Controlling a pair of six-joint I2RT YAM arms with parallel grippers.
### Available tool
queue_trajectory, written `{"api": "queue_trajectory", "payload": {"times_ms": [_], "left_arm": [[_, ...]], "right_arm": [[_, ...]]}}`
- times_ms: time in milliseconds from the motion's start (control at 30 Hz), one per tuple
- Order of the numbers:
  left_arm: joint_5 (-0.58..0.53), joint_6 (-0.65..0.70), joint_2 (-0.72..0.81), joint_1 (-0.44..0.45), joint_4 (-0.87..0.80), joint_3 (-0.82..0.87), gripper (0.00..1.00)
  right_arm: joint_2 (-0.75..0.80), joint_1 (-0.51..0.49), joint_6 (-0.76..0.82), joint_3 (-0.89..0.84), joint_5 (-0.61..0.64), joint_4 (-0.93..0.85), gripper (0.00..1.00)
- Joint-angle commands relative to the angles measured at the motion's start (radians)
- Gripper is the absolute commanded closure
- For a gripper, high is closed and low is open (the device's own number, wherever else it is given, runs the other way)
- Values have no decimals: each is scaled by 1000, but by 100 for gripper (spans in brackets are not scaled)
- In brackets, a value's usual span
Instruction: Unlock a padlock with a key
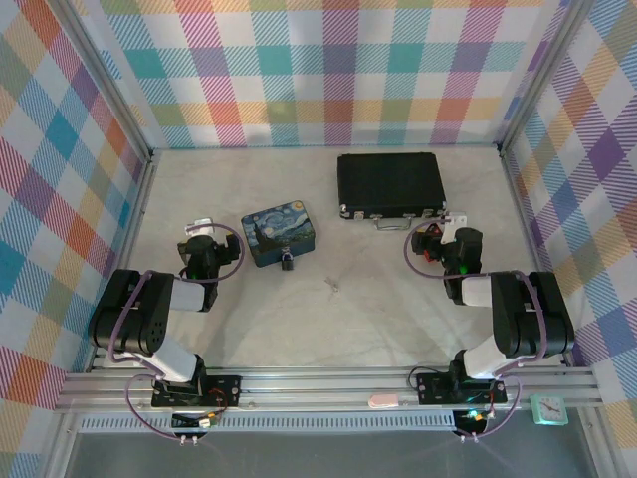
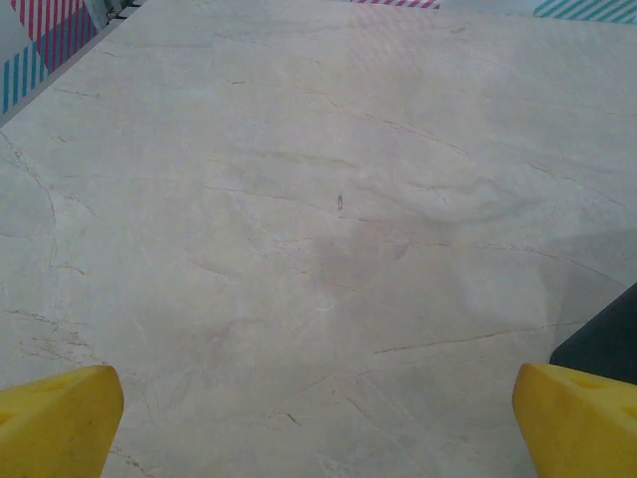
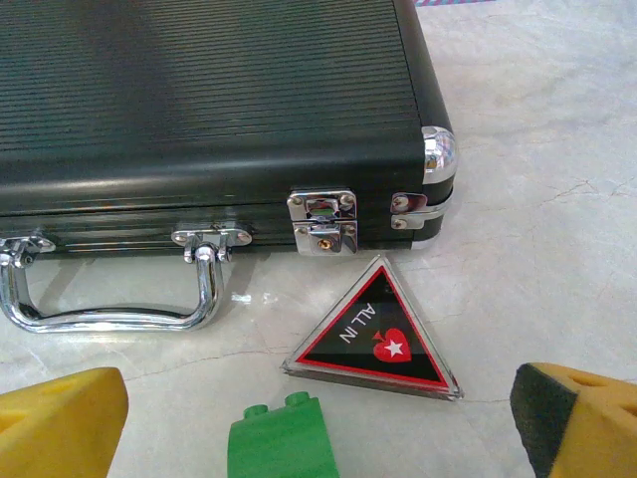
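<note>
Nothing is done yet. My left claw (image 2: 318, 426) and right claw (image 3: 318, 426) both gape wide, empty. The padlock (image 1: 288, 262) sits centre-left at the blue tin's (image 1: 279, 231) lower edge. The key (image 1: 334, 287) lies lower right of it on the desk (image 1: 398, 319), untouched.

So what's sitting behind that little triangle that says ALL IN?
The black case, lying flat and closed, with its chrome latch right behind the triangle. Whatever is inside the case or beyond it is hidden.
</note>
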State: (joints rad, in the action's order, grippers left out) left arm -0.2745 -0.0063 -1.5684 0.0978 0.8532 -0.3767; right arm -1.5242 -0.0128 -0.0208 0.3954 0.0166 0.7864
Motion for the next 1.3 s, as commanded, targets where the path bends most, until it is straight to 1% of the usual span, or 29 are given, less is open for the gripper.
{"api": "queue_trajectory", "payload": {"times_ms": [0,867,933,967,1033,1100,1133,1167,1267], "left_arm": [[-10,9,-10,9,39,-18,0],[-10,9,-8,8,46,-15,0],[-19,11,-5,9,43,-17,0],[-27,8,15,8,14,-25,0],[-33,11,83,11,-105,-54,0],[-87,7,166,24,-240,-94,2],[-112,0,202,30,-286,-110,3],[-132,-34,249,31,-329,-122,3],[-65,-149,357,38,-474,-166,3]], "right_arm": [[-11,5,7,18,-18,39,1],[-4,5,12,23,-25,27,1],[16,4,18,42,-33,-21,1],[36,1,21,50,-31,-49,1],[95,-11,27,68,-14,-132,1],[163,-38,26,91,59,-236,1],[191,-49,11,110,82,-296,1],[222,-61,-25,136,93,-377,0],[280,-111,-161,238,83,-644,4]]}}
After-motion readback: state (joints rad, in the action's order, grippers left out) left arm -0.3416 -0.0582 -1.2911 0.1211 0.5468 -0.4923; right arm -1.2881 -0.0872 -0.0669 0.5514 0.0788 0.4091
